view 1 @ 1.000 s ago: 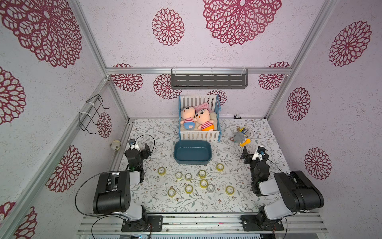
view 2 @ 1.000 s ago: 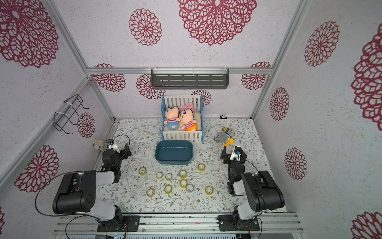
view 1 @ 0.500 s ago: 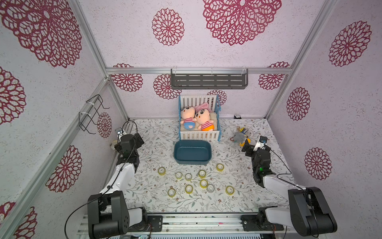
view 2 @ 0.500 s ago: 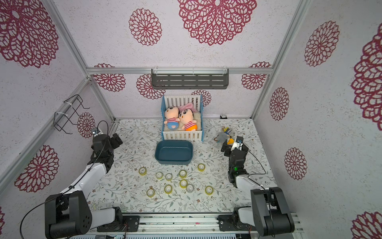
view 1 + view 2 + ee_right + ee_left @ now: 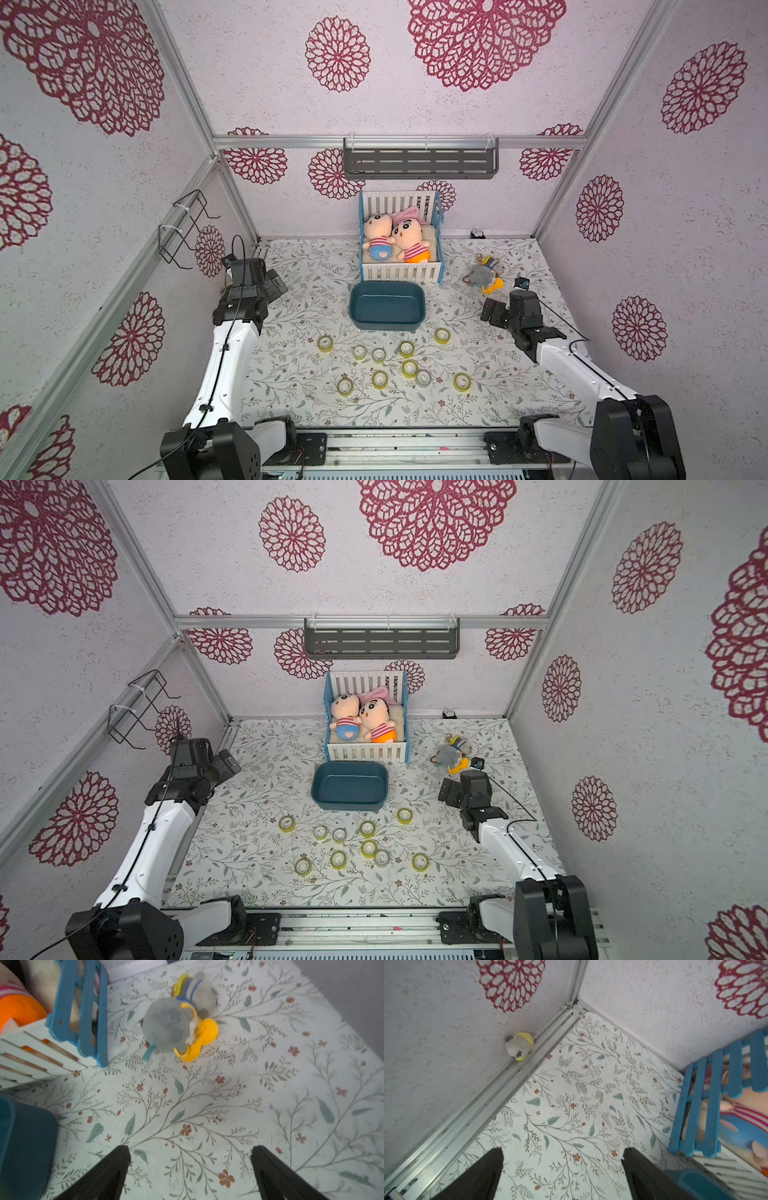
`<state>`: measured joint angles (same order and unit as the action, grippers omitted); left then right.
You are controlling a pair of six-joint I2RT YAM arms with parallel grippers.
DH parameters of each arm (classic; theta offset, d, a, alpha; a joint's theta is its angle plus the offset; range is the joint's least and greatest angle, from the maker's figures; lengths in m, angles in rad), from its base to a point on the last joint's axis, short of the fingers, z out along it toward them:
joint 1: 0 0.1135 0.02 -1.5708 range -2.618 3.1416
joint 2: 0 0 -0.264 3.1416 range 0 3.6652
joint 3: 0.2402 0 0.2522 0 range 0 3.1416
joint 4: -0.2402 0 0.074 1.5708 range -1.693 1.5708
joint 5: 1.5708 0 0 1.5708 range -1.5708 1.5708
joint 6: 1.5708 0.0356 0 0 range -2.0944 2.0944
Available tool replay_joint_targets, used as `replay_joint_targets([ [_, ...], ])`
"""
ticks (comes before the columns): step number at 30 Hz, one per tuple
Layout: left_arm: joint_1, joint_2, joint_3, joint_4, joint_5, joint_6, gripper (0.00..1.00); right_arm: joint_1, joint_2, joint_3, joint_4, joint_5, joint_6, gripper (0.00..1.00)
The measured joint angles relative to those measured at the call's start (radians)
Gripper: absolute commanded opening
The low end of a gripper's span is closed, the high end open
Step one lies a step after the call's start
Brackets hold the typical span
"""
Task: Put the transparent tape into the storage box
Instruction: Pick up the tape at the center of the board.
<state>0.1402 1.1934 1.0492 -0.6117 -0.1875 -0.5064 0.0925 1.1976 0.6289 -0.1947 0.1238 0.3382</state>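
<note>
Floral surface (image 5: pixel 299 316) is carrying untouched tape rolls (image 5: pixel 409 368); left arm (image 5: pixel 230 357) and right arm (image 5: pixel 577 374) are unfolding forward, jaws wide and bare; storage box (image 5: pixel 386 325) sitting empty.

I can read no text, label, brand or number anywhere from here, though the tape rolls (image 5: pixel 409 368) on the desk (image 5: pixel 498 374) are perhaps too small to show print.

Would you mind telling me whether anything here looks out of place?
A small white-and-yellow toy sits on the metal rail against the wall, off the mat. A grey plush lies loose beside the crib.
</note>
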Motion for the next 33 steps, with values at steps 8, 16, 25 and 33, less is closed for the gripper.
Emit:
replay_joint_targets([
  [8,0.0,0.084,-0.082,-0.041,0.232,0.013,0.97,0.036,-0.005,0.0,-0.144,-0.141,0.064,0.87],
  [16,-0.015,0.231,-0.063,-0.087,0.33,0.052,0.97,0.164,0.091,0.023,-0.185,-0.183,0.119,0.83],
  [25,-0.09,0.233,-0.063,-0.087,0.423,0.077,0.97,0.248,0.259,0.121,-0.207,-0.169,0.182,0.78],
  [33,-0.223,0.249,-0.059,-0.098,0.377,0.092,0.97,0.26,0.321,0.182,-0.212,-0.162,0.19,0.76],
])
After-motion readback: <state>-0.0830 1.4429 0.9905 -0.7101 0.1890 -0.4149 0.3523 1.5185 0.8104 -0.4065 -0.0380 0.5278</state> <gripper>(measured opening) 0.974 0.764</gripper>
